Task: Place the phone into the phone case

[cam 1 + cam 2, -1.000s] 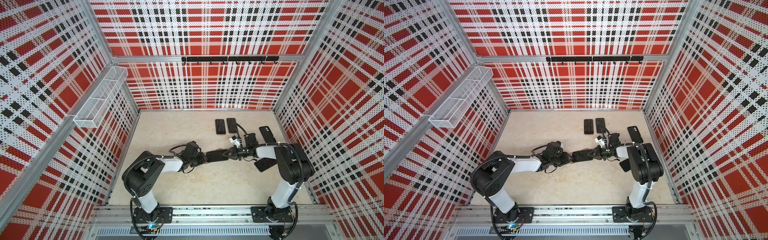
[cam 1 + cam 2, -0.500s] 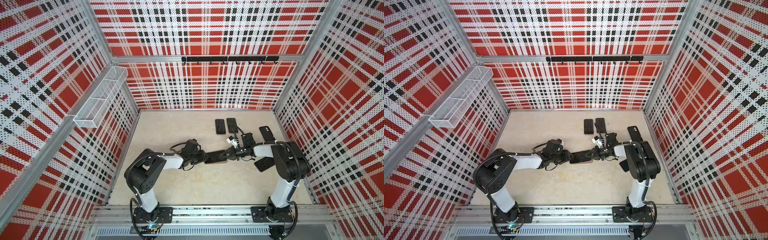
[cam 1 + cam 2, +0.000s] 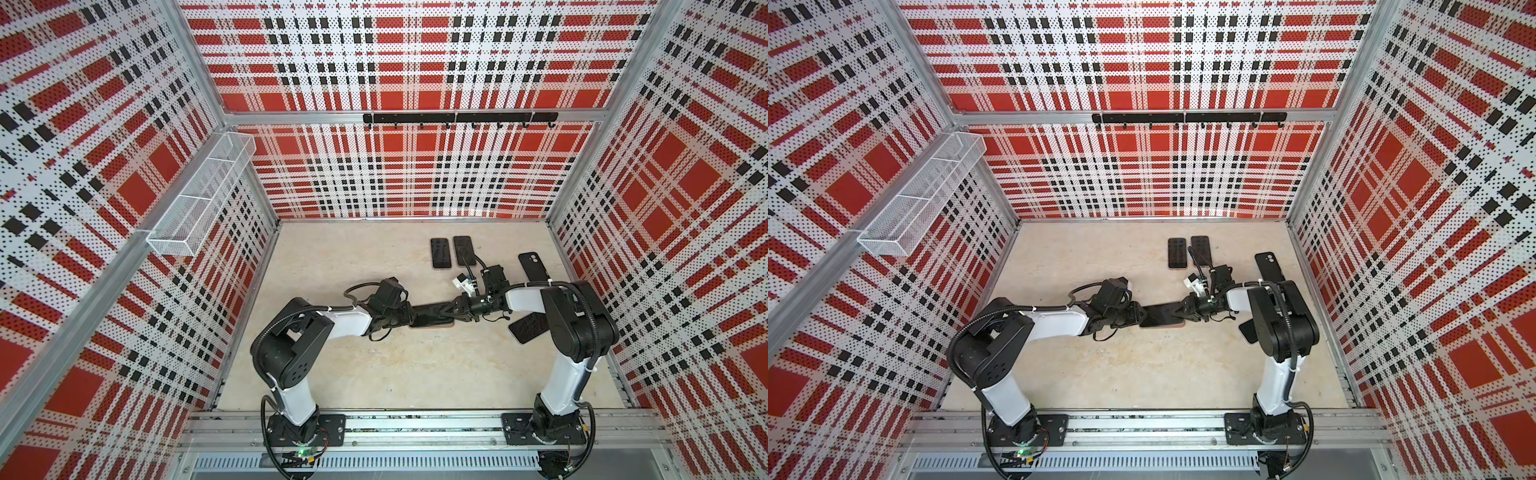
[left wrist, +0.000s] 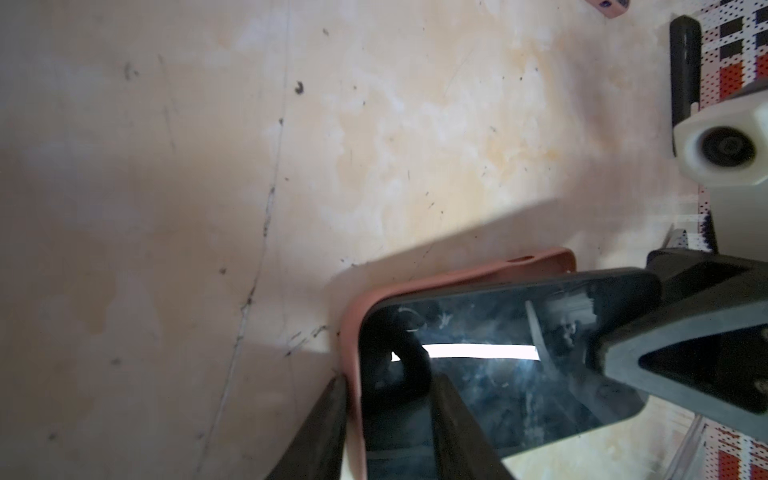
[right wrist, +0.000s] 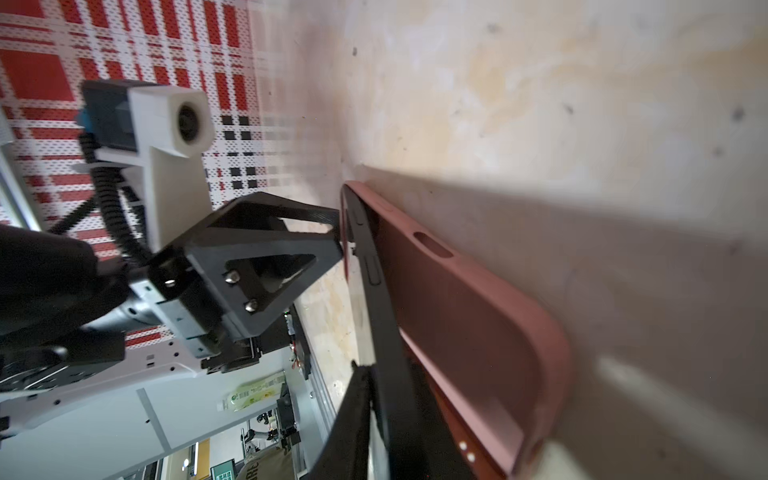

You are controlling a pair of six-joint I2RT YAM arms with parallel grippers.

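Seating step; black glossy slab phone (image 4: 498, 374) lies over salmon-pink silicone case (image 4: 457, 274) mid beige table (image 3: 395, 374), left end tucked inside rim, right end tilted up clear of case; left gripper (image 4: 390, 376) jaws spread astride case's end rim, outer finger touching it; right gripper (image 3: 454, 312) straddles phone's raised end, clamped or loose I cannot tell; do it well: keep case pinned, lower raised end straight down, press corners under rim, no sideways drag; versus a second ago phone looks flatter over case; grippers roughly same spot.
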